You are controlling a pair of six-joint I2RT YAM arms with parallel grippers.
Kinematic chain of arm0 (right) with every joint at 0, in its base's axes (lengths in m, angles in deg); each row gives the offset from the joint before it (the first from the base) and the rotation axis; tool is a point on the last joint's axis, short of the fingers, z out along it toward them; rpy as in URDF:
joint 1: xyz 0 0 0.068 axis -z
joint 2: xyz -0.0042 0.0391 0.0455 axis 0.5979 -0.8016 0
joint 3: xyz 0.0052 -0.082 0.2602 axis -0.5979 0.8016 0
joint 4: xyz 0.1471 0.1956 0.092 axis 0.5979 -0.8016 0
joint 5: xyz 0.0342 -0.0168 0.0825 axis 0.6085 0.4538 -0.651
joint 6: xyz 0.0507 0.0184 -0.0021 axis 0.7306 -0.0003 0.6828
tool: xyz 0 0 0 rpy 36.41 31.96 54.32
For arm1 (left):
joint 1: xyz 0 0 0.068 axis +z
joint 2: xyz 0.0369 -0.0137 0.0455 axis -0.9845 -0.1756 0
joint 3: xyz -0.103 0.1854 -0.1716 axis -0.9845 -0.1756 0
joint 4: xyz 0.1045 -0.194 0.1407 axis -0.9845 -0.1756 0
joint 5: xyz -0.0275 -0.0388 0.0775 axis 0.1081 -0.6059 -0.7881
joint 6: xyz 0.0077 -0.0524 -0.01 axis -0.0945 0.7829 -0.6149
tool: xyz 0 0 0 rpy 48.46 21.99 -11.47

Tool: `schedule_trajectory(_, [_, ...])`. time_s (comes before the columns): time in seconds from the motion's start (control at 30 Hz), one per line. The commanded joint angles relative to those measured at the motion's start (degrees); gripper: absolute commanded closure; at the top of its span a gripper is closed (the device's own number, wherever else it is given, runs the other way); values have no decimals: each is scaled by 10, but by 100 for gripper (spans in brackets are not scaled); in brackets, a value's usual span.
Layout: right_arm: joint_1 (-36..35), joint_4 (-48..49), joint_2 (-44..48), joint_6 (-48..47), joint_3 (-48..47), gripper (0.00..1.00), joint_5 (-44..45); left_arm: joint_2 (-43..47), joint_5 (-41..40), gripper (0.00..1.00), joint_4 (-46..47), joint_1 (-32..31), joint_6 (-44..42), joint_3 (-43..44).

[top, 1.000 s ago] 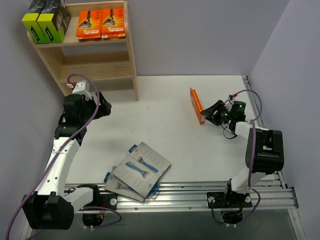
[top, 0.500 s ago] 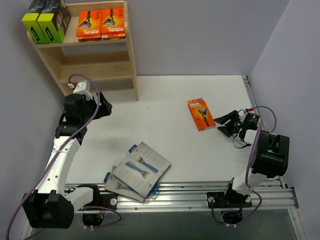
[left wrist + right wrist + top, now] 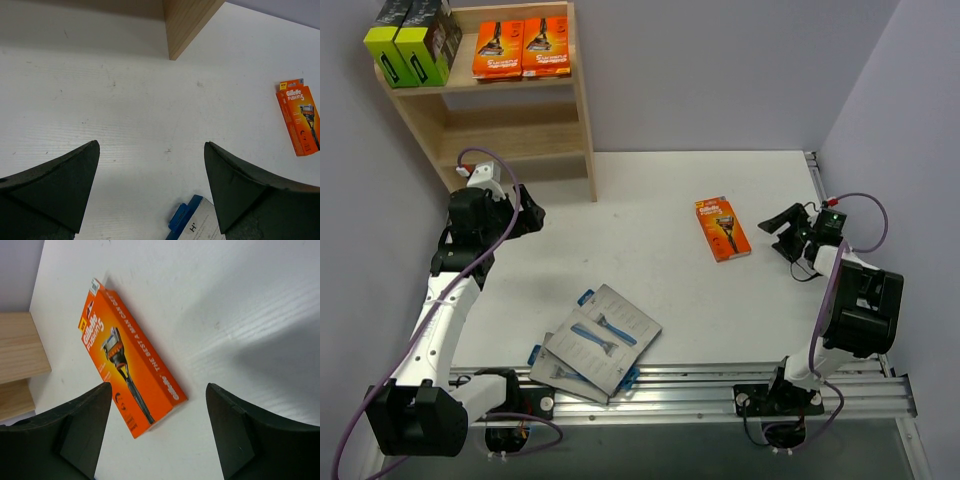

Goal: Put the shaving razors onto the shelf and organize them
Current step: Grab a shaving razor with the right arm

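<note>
One orange razor pack (image 3: 722,228) lies flat, face up, on the white table right of the middle. My right gripper (image 3: 779,232) sits just to its right, open and holding nothing; in the right wrist view the orange pack (image 3: 127,357) lies ahead of the spread gripper (image 3: 158,385), apart from both fingers. Three grey cards (image 3: 600,340) showing a blue razor overlap near the front edge. My left gripper (image 3: 532,215) hovers open near the shelf (image 3: 582,120). The left wrist view shows that gripper (image 3: 151,144) empty above bare table, with a card's blue tab (image 3: 187,222) below it.
The shelf's top tier holds two orange packs (image 3: 521,47) and two black boxes with lime-green sides (image 3: 410,45). Its lower tier (image 3: 510,140) looks bare. A metal rail (image 3: 700,385) runs along the front edge. Grey walls close in the back and both sides.
The orange pack, held upright on edge by the right gripper a second ago, now lies flat on the table. The right gripper let go, opened wider and pulled back to the right.
</note>
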Motion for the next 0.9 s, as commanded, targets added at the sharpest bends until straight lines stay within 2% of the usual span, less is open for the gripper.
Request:
schedule_trajectory(0.0, [-8,-16,-21,-22,-41,28,48,-1,9,6,26,2,4,1])
schedule_trajectory(0.27, [-43,-19,-100,-22,-99,28,67,-2,13,6,28,3,4,2])
schedule_trajectory(0.4, [-122,-32,-100,-18,-85,28,85,-3,16,6,29,2,6,2])
schedule_trajectory(0.47, [-163,-19,-71,-2,-64,28,87,-3,18,6,28,3,6,3])
schedule_trajectory(0.5, [-212,2,-59,11,-43,28,82,-3,18,6,28,3,6,3])
schedule_trajectory(0.6, [-262,24,-20,31,-27,27,58,-2,17,6,28,3,6,3])
schedule_trajectory(0.63, [-266,27,0,46,-24,27,25,-3,18,6,28,3,6,2])
schedule_trajectory(0.7, [-254,5,24,42,-27,27,17,-3,19,6,27,3,6,2])
schedule_trajectory(0.77, [-216,-8,50,23,-36,27,14,0,16,6,27,3,6,2])
schedule_trajectory(0.87, [-159,-25,39,7,-55,27,1,1,17,6,28,3,6,2])
